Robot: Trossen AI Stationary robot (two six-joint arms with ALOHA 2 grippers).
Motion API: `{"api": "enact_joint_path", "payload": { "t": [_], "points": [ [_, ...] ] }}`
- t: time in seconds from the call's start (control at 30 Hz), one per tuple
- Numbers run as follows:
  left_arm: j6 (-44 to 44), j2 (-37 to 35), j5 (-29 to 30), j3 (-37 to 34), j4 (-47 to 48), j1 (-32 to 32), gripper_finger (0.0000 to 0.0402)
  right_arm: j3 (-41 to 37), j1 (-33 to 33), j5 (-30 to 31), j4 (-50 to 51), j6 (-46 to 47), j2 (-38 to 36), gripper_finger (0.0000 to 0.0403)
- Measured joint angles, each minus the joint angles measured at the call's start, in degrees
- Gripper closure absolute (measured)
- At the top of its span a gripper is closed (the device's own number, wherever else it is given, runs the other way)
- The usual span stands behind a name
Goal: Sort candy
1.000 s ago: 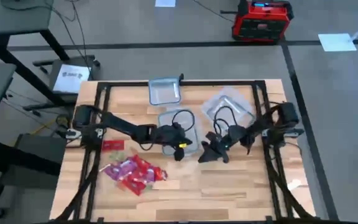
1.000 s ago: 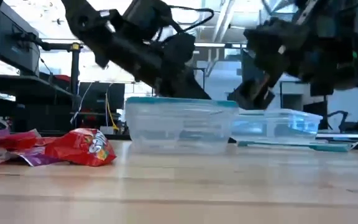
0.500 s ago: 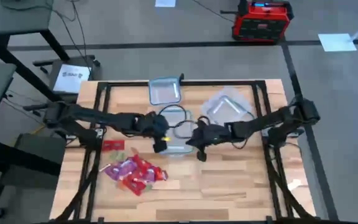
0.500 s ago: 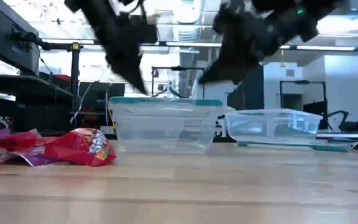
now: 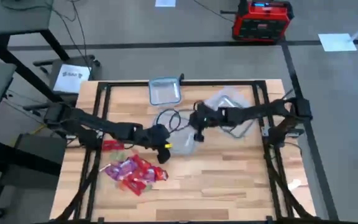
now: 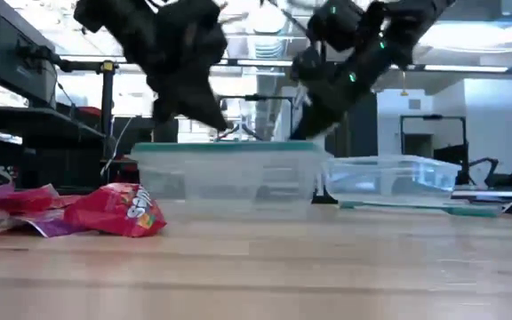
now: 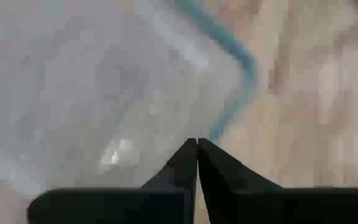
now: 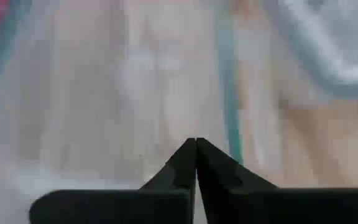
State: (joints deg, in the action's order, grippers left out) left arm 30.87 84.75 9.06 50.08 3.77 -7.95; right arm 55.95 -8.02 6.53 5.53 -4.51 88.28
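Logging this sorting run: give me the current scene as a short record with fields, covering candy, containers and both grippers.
candy: pile of red, pink and purple wrapped pieces on the table's left front, none in any container
middle container: clear tub at table centre, empty as far as visible
other containers: one tub at the back edge, another to the right
left gripper: fingers shut, empty, over the middle tub's near-left corner
right gripper: fingers shut, empty, over the middle tub's far side
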Motion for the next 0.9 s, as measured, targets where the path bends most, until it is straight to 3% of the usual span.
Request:
{"api": "enact_joint_path", "payload": {
  "t": [0.13, 0.23, 0.37, 0.5, 0.67, 0.8, 0.9],
  "points": [
    [-0.8, -1.0, 0.3, 1.8, 0.3, 0.5, 0.0402, 0.7, 2.4, -0.4, 9.1, 4.1, -6.4, 0.0403],
    [-3.5, -1.2, 0.4, 2.5, -1.2, 0.6, 0.0402, 0.5, 5.4, -5.3, 14.7, 13.4, -11.0, 0.0403],
    [-6.6, -0.7, 1.0, 2.4, -2.2, 2.0, 0.0402, -6.3, 11.6, -9.7, 13.0, 26.2, -13.0, 0.0403],
    [-6.9, 2.0, 0.5, 2.2, -5.4, 4.4, 0.0402, -18.6, 16.0, -9.9, 0.4, 39.0, -12.6, 0.0387],
    [-7.0, 7.5, -3.8, 2.3, -13.0, 6.3, 0.0402, -35.6, 15.7, -9.4, -28.8, 51.0, -10.1, 0.0325],
    [-7.2, 11.5, -4.7, 2.3, -17.5, 7.2, 0.0402, -44.4, 14.2, -5.1, -47.8, 49.3, -5.3, 0.027],
    [-6.8, 13.3, -4.8, 2.3, -19.1, 7.7, 0.0402, -46.1, 12.6, -3.1, -59.0, 45.6, -1.4, 0.0237]
  ]
}}
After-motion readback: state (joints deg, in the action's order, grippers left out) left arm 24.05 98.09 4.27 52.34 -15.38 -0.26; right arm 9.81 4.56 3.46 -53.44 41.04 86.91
